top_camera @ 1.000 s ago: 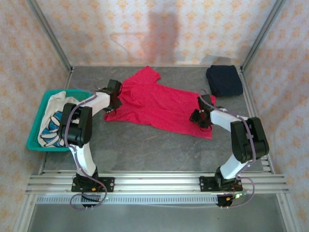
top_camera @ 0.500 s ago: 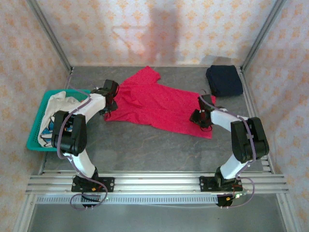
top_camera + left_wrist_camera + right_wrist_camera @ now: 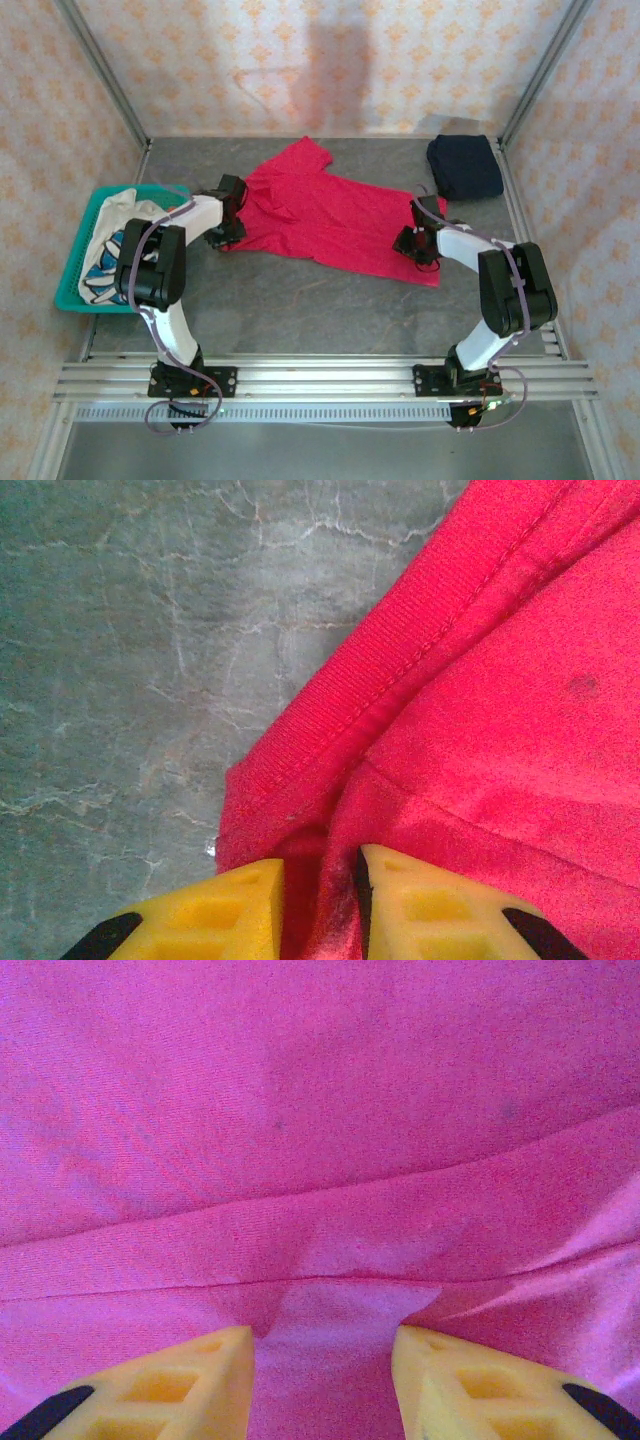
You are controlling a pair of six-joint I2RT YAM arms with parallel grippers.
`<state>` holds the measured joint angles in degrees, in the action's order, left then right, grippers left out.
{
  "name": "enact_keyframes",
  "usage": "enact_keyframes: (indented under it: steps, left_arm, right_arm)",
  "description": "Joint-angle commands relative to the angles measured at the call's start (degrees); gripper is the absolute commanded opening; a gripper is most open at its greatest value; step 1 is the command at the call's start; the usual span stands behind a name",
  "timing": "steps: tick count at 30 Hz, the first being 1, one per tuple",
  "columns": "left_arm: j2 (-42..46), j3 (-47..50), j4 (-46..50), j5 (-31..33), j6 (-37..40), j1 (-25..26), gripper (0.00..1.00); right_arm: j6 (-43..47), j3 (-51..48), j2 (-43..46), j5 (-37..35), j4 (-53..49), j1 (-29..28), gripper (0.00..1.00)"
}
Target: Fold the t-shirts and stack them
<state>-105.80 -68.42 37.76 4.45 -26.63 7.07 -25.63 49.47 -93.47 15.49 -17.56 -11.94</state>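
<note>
Narrow left tool (image 3: 318, 870) closes on red t-shirt (image 3: 330, 215) hem, lower frame; right tool (image 3: 322, 1340) stands part open over the cloth. Advise lifting both evenly, cloth taut.

Grey table (image 3: 300, 300) bears red shirt (image 3: 320, 215), navy shirt (image 3: 465, 167), basket (image 3: 66, 285).

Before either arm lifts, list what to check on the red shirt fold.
1. Left pincer shut on the red shirt at its hem: not yet.
2. Right pincer gripping the red shirt: cannot tell; cloth lies between its fingers.
3. Red shirt smooth: not ok, creased near both pincers.
4. Navy shirt folded and apart from the red one: ok.
5. White shirt out of the way in the basket: ok.
</note>
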Motion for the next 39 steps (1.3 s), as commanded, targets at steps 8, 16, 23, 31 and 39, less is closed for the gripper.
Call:
enact_keyframes:
  steps: [8,16,23,31,39]
  left_arm:
    - [0.7,-2.3,2.8,1.0,1.0,-0.6,0.00]
    - [0.6,-5.5,5.1,4.2,1.7,-1.3,0.00]
    - [-3.1,-10.2,5.3,3.5,2.4,-3.0,0.00]
    - [-9.4,-14.2,5.3,3.3,3.0,-4.3,0.01]
    - [-7.6,-12.2,5.0,6.0,0.8,-4.3,0.43]
  right_arm:
    - [0.8,-0.6,-0.2,-1.5,-3.6,0.6,0.42]
    - [0.8,-0.9,-0.4,-1.4,-3.5,0.6,0.42]
    - [0.8,-1.1,-0.4,-1.5,-3.7,0.6,0.41]
    - [0.7,-1.2,-0.6,-1.4,-3.8,0.6,0.40]
    - [1.0,-0.4,1.5,-0.7,-5.3,0.7,0.40]
